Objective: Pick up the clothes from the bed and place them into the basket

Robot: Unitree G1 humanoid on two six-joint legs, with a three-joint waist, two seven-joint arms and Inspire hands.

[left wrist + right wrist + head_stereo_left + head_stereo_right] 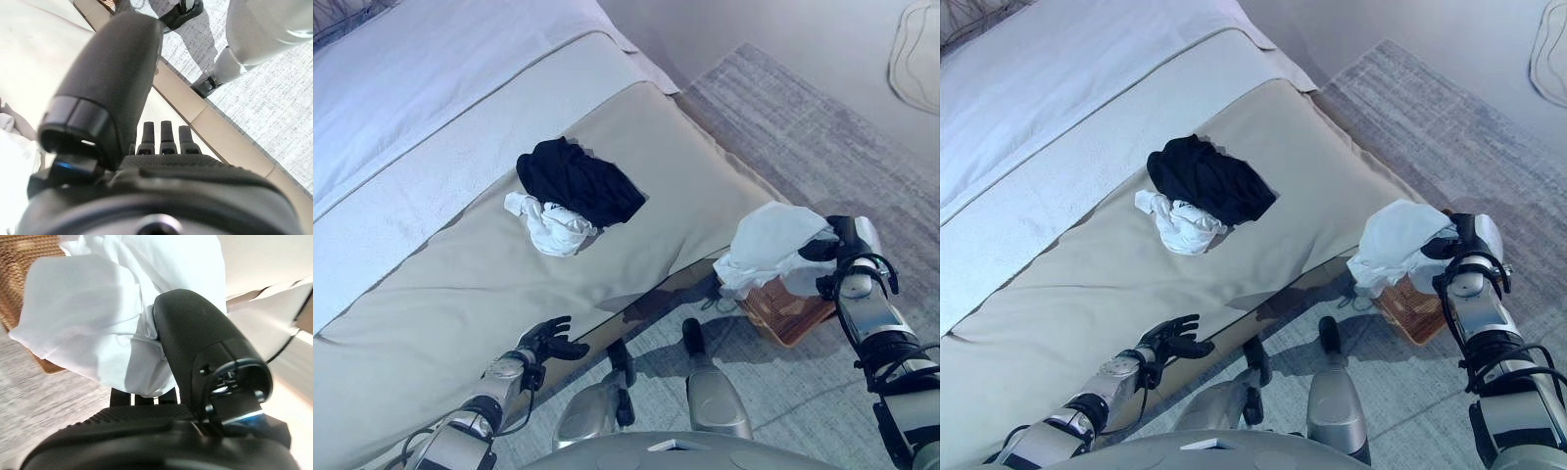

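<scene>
**White garment held over the basket, two pieces left on the bed**

The bed takes up the whole left and centre of the head views, running from the upper left down to the lower left, with a white sheet along its upper part and a beige cover across the rest. To its right, a grey patterned rug spreads over the floor toward the upper right corner.

Near the middle of the frame, on the beige cover, a black garment lies crumpled, and a small white garment is bunched against its lower left edge, touching it.

At centre right, just off the bed's edge, a larger white cloth hangs in a loose bundle from the right hand. In the right wrist view the thumb presses into the fabric and the fingers curl behind it, so the hand is closed on the cloth. The bundle hangs right above a woven brown basket that stands on the rug, and it covers most of the basket's upper left part; I cannot tell whether the cloth touches the rim.

At the lower left, the left hand rests over the bed's near edge, fingers spread and nearly straight, holding nothing
</scene>
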